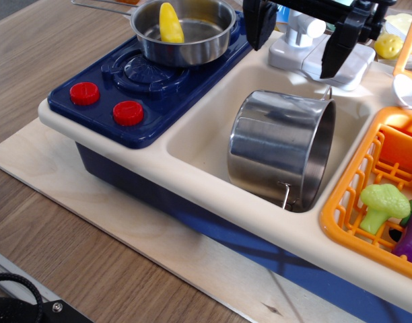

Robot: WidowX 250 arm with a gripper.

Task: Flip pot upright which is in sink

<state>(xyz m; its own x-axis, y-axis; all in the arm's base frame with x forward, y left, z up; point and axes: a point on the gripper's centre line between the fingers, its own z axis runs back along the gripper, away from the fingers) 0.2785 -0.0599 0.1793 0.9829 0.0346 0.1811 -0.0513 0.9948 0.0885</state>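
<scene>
The shiny steel pot (277, 145) lies on its side in the cream sink (199, 138), its open mouth facing right toward the basket, wire loop handles at the rim top and bottom. My gripper (299, 42) hangs above the back of the sink, over the faucet area, with its two black fingers (260, 23) spread wide apart and nothing between them. It is above and behind the pot, not touching it.
A wider steel pan (186, 30) holding a yellow toy piece sits on the navy stove (135, 84) at the left, with two red knobs. A white faucet (303, 44) stands behind the sink. An orange slatted basket (374, 195) with toy vegetables stands at the right.
</scene>
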